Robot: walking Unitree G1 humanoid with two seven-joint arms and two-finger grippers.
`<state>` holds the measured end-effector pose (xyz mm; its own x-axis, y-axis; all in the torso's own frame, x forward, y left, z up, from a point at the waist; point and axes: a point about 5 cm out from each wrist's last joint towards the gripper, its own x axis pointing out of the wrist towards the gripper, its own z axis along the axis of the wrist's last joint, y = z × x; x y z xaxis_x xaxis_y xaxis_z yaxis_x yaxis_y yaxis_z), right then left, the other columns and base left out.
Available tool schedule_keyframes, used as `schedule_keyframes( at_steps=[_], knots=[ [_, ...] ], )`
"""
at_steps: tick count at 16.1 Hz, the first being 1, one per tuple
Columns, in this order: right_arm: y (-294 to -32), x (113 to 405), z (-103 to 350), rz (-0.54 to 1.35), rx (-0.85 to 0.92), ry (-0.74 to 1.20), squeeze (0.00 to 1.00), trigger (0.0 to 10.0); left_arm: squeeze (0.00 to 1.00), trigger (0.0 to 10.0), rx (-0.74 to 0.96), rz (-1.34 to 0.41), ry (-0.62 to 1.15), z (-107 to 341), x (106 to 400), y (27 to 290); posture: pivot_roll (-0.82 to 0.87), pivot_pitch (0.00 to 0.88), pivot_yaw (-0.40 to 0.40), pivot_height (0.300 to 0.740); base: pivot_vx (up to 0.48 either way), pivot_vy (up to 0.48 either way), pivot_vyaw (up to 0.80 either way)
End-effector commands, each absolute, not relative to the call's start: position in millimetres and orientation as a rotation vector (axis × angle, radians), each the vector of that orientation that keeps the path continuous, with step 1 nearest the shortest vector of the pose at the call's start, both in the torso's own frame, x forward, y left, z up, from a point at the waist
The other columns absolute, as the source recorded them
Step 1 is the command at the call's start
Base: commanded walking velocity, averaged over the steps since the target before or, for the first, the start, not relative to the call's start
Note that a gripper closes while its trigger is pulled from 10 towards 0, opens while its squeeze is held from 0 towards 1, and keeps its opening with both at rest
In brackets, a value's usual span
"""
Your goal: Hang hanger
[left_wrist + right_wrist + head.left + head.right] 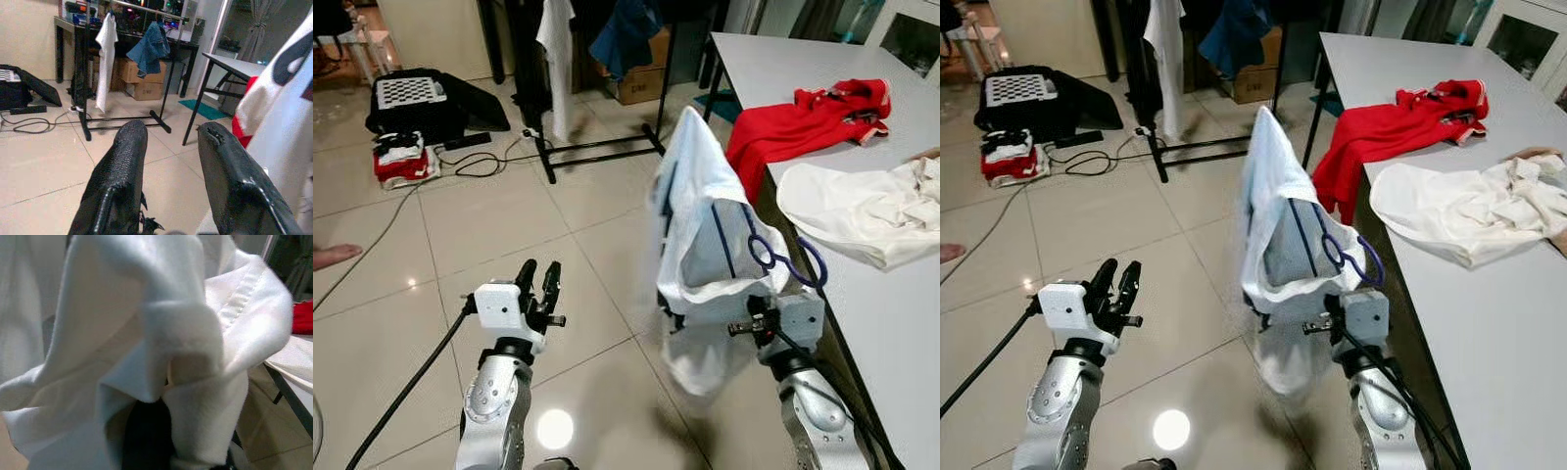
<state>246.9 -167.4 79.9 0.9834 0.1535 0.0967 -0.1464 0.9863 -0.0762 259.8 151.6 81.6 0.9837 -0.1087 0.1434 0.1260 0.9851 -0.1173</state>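
Beside table (862,323), hanger (781,260) shows.

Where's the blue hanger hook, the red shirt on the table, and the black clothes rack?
blue hanger hook (785,262), left eye view, on its lower curve beside the white shirt.
red shirt (793,127), left eye view, middle of the cloth.
black clothes rack (161,122), left wrist view, on its floor foot.

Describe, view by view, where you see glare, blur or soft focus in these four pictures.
Left eye view: a lamp's glare spot on the glossy floor tiles; the white shirt is softly smeared. Left wrist view: the left gripper sharp, the clothes rack behind hazier. Right wrist view: shirt cloth close up, soft and washed out.
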Motion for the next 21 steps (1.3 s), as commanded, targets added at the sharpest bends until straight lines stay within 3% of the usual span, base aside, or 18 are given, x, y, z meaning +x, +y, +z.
schedule_keyframes(
  at_steps=[1,11,21],
  knots=[
    [-166.5,250.5,84.9,0.161,-0.088,-0.126,0.0,10.0,0.0,10.0,-0.118,-0.139,-0.159,85.5,259.5,144.0,0.06,0.093,-0.045,0.74,0.0,0.0,0.0],
    [-151.7,257.1,66.2,0.256,-0.159,-0.033,0.0,10.0,0.0,10.0,-0.095,-0.158,-0.167,81.8,255.3,134.1,0.09,0.09,-0.057,0.74,0.0,0.0,0.0],
    [-152.9,258.7,58.6,0.265,-0.183,-0.014,0.0,10.0,0.0,10.0,-0.091,-0.155,-0.178,83.4,255.0,134.8,0.1,0.095,-0.057,0.74,0.317,0.0,0.0]
  ],
)
